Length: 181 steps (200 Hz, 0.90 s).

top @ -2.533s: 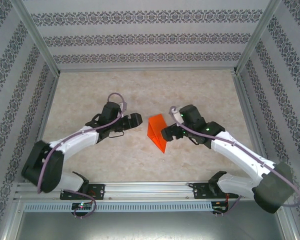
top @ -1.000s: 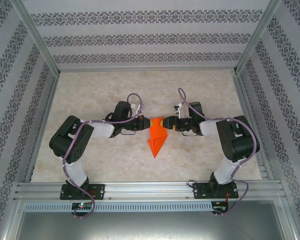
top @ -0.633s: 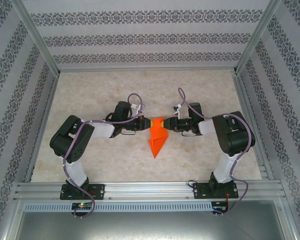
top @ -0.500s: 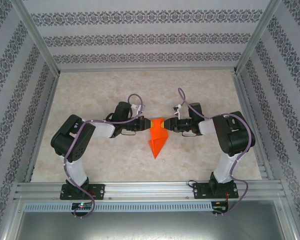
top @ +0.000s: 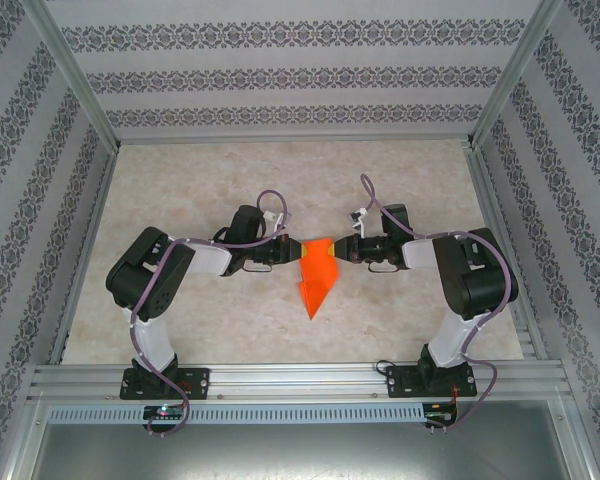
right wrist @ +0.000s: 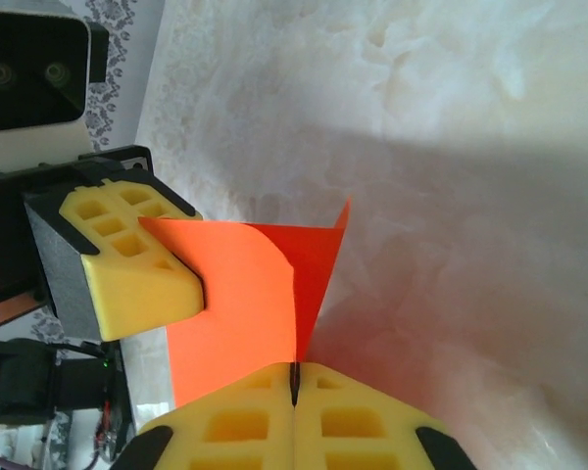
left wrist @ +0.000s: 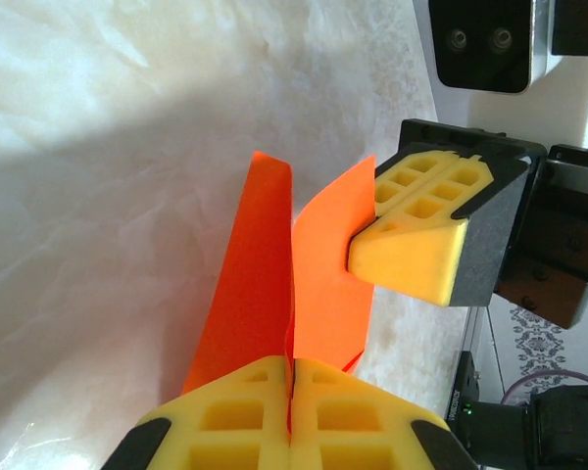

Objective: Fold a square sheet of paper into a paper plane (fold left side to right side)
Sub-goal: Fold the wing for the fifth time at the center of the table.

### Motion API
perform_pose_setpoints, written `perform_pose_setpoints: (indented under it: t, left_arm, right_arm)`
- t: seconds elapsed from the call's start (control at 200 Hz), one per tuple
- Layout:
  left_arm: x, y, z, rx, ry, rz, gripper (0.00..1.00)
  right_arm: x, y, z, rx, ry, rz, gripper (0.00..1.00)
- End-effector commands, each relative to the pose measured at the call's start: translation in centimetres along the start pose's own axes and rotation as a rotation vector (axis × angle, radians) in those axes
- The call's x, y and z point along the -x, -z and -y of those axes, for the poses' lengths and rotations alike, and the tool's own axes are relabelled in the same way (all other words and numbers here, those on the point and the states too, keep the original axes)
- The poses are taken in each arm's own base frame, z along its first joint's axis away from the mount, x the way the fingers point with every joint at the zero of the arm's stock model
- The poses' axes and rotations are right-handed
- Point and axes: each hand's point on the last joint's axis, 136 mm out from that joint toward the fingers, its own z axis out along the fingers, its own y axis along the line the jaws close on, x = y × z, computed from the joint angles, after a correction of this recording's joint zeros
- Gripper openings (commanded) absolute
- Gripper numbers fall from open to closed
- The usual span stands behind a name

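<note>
The paper plane (top: pixel 317 275) is bright orange and folded into a narrow dart, its sharp tip pointing toward the near edge of the table. My left gripper (top: pixel 296 252) is shut on its left flap and my right gripper (top: pixel 337 252) on its right flap, so the two face each other across it. In the left wrist view my yellow fingers (left wrist: pixel 225 431) pinch the paper plane (left wrist: pixel 260 294) at its edge, and the right gripper's finger (left wrist: pixel 412 245) presses the far flap. In the right wrist view my gripper (right wrist: pixel 294 387) clamps the paper plane (right wrist: pixel 235 304), with the left gripper's finger (right wrist: pixel 127 269) opposite.
The marbled tabletop (top: pixel 180 180) lies open around the arms. Patterned walls and metal frame posts (top: pixel 85 100) enclose it on three sides. A rail (top: pixel 300 378) with the arm bases runs along the near edge.
Both arms swung in from their earlier reach and pinched the paper from either side. In the last half second the right gripper edged slightly away from the left one and the flaps spread wider.
</note>
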Motion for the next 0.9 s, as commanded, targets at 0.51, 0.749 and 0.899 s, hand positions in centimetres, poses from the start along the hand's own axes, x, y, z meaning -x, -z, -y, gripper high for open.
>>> perform_pose_setpoints:
  t: [0.51, 0.749, 0.899]
  left_arm:
    - [0.9, 7.7, 4.8, 0.507, -0.433, 0.078, 0.68]
    - [-5.8, 4.0, 8.4, 0.625, -0.575, -0.075, 0.68]
    - [-8.2, 1.4, 8.1, 0.715, -0.617, -0.148, 0.7]
  right_arm:
    - [0.2, 1.4, 0.2, -0.188, -0.19, 0.006, 0.0]
    - [1.1, 0.6, -1.4, -0.239, -0.223, -0.021, 0.0]
    - [1.2, 0.3, -1.5, -0.264, -0.259, -0.027, 0.0]
